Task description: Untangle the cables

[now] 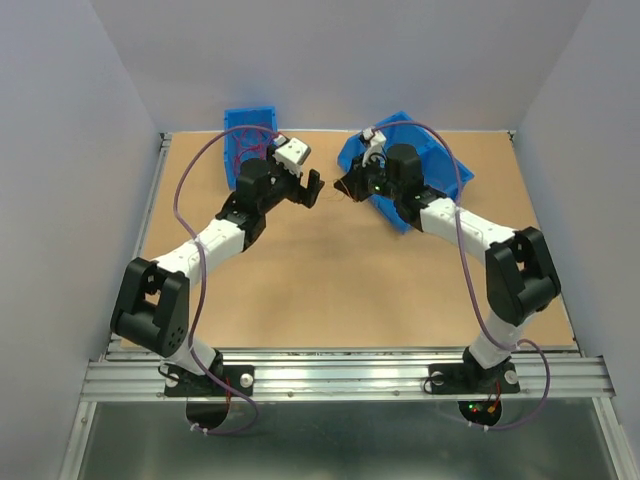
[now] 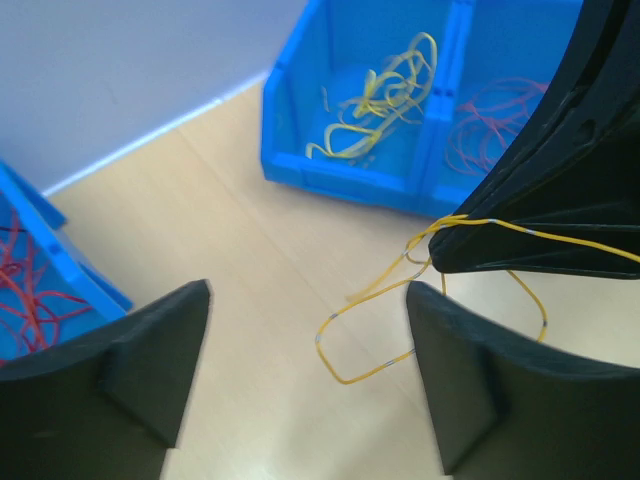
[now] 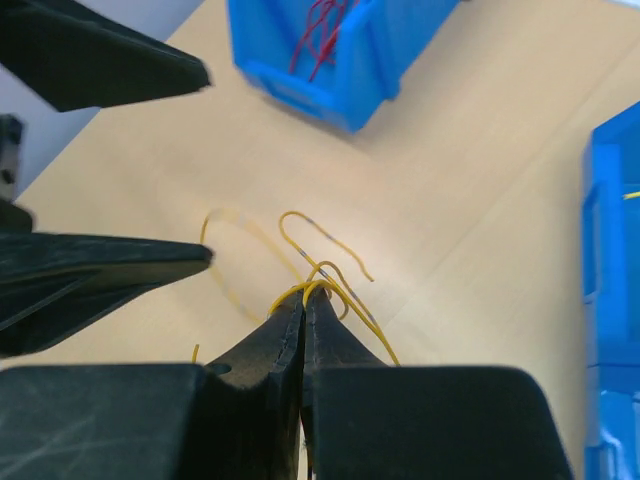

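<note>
One thin yellow curly wire (image 3: 325, 275) | right gripper (image 3: 303, 305) pinched tight on its bend | loose loops trail from that tip into gap of left gripper (image 2: 310, 290), fingers spread, empty | left likely nearer for next grab

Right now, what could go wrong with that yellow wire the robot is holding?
The right tool pinches the yellow wire only at its very tips, so a tug might make it slip out. The left tool is open close beside the curly loops; closing could catch two loops at once and tighten the tangle, or miss the thin strand altogether.
</note>
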### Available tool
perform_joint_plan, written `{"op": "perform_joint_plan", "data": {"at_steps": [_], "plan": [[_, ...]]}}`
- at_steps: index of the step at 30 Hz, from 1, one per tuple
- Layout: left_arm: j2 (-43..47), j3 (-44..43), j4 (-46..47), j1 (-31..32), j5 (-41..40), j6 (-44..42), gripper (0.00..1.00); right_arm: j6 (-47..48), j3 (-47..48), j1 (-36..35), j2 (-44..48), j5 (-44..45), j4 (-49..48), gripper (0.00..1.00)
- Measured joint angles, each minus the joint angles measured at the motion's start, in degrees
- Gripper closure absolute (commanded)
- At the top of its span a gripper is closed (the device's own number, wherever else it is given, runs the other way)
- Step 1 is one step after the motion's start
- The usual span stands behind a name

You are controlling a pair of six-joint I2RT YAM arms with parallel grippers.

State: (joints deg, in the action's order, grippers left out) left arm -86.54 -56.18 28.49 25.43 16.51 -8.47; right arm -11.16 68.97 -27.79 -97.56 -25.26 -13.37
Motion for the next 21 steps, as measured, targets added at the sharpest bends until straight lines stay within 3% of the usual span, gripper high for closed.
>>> {"op": "perform_joint_plan", "data": {"at_steps": [6,16,21], "plan": [[-0.13,-1.55,2.82,-1.84,-2.21,-1.86,0.01,-0.83,10.8,1.73,-7.67,5.33,3.1,1.0],[5.31,5.92,10.45,-1.95,-8.26,-4.39,0.01,-2.78,29.83,9.2,-24.22,14.27,11.39,1.0],[5.55,5.92,12.07,-1.92,-8.15,-4.42,0.01,-2.62,37.07,11.19,-28.92,22.01,16.92,0.71]]}}
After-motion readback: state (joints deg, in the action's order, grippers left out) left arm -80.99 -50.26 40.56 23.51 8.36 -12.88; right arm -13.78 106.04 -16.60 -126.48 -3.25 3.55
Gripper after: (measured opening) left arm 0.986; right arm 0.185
